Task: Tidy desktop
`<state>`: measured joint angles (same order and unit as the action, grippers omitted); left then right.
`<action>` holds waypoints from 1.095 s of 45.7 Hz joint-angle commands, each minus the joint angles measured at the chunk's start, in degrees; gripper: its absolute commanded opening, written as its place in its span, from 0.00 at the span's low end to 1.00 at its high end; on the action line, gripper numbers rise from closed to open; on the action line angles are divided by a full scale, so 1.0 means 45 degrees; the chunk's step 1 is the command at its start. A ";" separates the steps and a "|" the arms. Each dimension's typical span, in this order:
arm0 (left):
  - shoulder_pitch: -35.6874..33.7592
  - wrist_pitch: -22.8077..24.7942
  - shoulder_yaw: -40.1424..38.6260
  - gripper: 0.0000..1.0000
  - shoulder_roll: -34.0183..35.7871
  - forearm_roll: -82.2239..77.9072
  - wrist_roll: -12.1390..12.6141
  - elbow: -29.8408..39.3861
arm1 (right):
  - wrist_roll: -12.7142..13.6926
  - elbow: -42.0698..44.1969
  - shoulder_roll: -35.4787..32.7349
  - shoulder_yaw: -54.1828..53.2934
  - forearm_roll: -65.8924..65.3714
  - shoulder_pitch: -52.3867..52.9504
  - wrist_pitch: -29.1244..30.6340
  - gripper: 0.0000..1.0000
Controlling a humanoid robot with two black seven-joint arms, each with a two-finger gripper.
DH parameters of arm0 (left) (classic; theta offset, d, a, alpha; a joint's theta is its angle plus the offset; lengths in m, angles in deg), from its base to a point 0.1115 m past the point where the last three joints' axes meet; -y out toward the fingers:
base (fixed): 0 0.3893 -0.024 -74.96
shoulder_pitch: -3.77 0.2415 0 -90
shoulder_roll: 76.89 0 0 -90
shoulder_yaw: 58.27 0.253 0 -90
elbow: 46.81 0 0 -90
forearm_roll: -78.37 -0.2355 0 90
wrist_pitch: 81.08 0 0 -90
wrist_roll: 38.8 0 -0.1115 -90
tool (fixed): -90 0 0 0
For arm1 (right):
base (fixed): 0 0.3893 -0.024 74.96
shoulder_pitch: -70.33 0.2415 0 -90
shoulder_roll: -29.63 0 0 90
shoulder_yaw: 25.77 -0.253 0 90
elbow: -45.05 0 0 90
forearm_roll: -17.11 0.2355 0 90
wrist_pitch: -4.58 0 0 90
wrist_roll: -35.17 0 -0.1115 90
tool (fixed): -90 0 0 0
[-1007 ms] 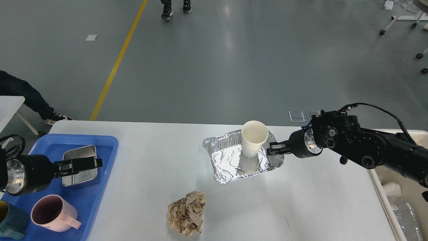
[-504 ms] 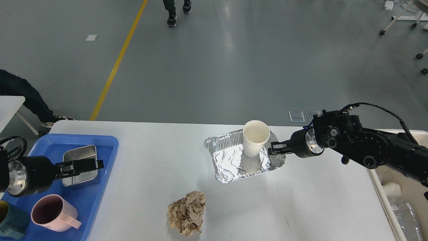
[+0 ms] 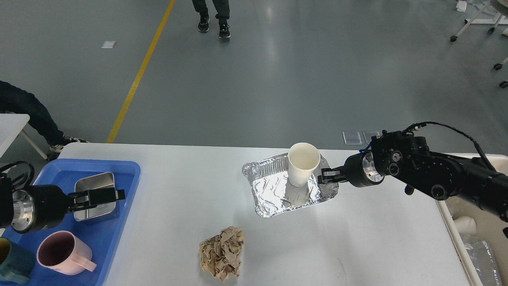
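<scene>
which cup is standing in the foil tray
The white paper cup, upright in the foil tray. The pink mug sits in the blue tray instead.

The left gripper [image 3: 106, 196] has eased slightly right over the blue tray [image 3: 119, 222].

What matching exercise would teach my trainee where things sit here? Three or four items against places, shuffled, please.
Things:
1. paper cup
2. pink mug
3. crumpled brown paper
4. foil tray

Places:
A. in the blue tray
B. directly on the desktop, near edge
C. standing in the foil tray
D. on the desktop, at my right gripper

Pairs: 1-C, 2-A, 3-B, 4-D
</scene>
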<state>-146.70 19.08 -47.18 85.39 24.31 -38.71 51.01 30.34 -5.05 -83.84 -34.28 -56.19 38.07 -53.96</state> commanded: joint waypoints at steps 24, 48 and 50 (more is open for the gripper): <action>0.0000 -0.0050 0.0017 0.87 -0.0105 0.0000 0.0000 0.0000 | 0.0000 0.0020 0.0000 0.0016 0.0000 0.0000 0.0000 0.00; 0.0039 -0.0168 0.0017 0.87 -0.0731 0.0000 0.0000 0.0000 | 0.0000 0.0000 -0.0020 0.0016 0.0000 0.0000 0.0000 0.00; 0.0039 -0.0168 0.0017 0.87 -0.0731 0.0000 0.0000 0.0000 | 0.0000 0.0000 -0.0001 0.0016 0.0000 0.0000 0.0000 0.00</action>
<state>-146.59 18.36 -47.11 82.29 24.31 -38.71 51.01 30.34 -5.09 -83.93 -34.21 -56.19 38.07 -53.96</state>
